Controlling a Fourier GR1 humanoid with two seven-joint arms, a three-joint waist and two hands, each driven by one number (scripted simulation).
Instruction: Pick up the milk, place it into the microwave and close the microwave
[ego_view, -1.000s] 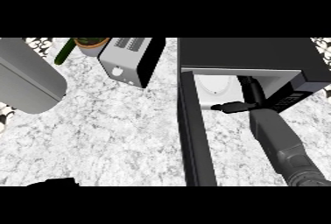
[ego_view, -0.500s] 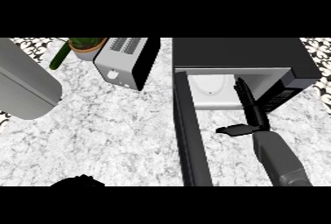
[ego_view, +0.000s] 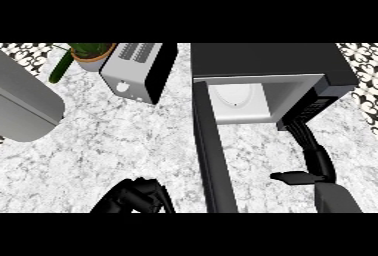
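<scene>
Left hand now further into view at lower edge, fingers curled, holding nothing. Microwave door hangs open; pale shape in the cavity, cannot tell if it is the milk. Right hand has drawn back from the cavity, fingers straight, thumb out. No legible writing.

The microwave sits at the counter's one o'clock: a black box, its white cavity exposed. Its door is swung wide open, seen edge-on as a dark strip running toward six o'clock. The milk is not clearly visible inside the cavity.
</scene>
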